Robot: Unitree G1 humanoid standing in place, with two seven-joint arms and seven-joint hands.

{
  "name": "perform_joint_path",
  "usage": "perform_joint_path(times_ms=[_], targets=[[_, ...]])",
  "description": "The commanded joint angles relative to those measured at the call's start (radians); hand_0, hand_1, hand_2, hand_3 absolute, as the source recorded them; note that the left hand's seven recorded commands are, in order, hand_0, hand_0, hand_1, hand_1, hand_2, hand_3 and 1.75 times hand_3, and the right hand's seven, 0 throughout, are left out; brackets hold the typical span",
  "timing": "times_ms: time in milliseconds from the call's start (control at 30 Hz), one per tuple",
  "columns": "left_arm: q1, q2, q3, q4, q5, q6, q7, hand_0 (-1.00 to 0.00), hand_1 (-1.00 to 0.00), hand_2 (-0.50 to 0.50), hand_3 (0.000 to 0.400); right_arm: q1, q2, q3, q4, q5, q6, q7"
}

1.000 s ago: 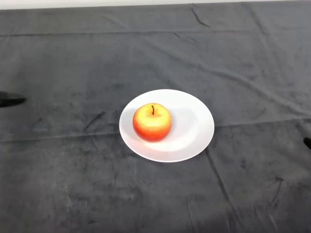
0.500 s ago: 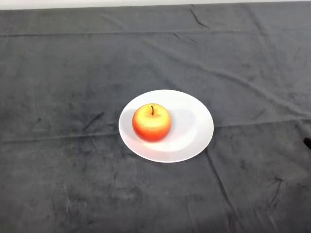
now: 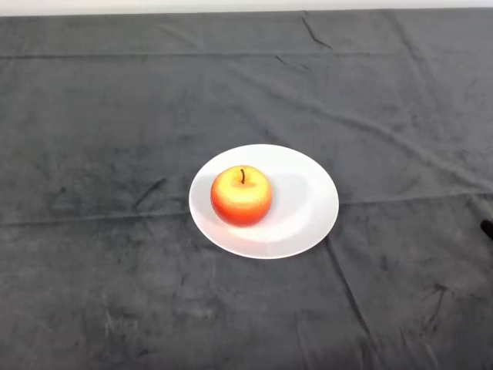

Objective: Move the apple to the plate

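The apple (image 3: pixel 241 196) sits on the plate (image 3: pixel 308 200), left of the plate's middle, with bare white rim showing all the way round it. It rests on its base, settled and upright, so it looks put down rather than dropped. A round fruit left on its side could roll towards the rim, and standing like this it has no reason to. The plate lies flat on the dark cloth (image 3: pixel 115 116) of the desk, near the middle of the view, well away from every edge.

The stem points straight up towards the camera, leaning a touch to the far side, so the core runs near vertical. The apple is close to round and has no real long axis. The yellow patch is around the stem and the red is lower down.

Only the tip of my right gripper shows, at the right edge of the view, so there is little of the fingers to report on. I would judge the task done.
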Motion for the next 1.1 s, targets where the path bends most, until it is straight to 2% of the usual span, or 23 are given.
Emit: perform_joint_path(times_ms=[33, 500, 1100], targets=[[0.022, 0.099, 0.036, 0.025, -0.014, -0.033, 0.000, 0.00, 0.00, 0.00, 0.000, 0.052, 0.023, 0.0021, 0.061, 0.0161, 0.040, -0.0062], [-0.035, 0.093, 0.071, 0.105, -0.014, -0.056, 0.052, 0.00, 0.00, 0.00, 0.000, 0.049, 0.023, 0.0033, 0.069, 0.0182, 0.036, -0.0044], [-0.052, 0.090, 0.071, 0.131, -0.016, -0.072, 0.029, 0.00, 0.00, 0.00, 0.000, 0.046, 0.022, 0.0042, 0.075, 0.0198, 0.033, -0.0029]])
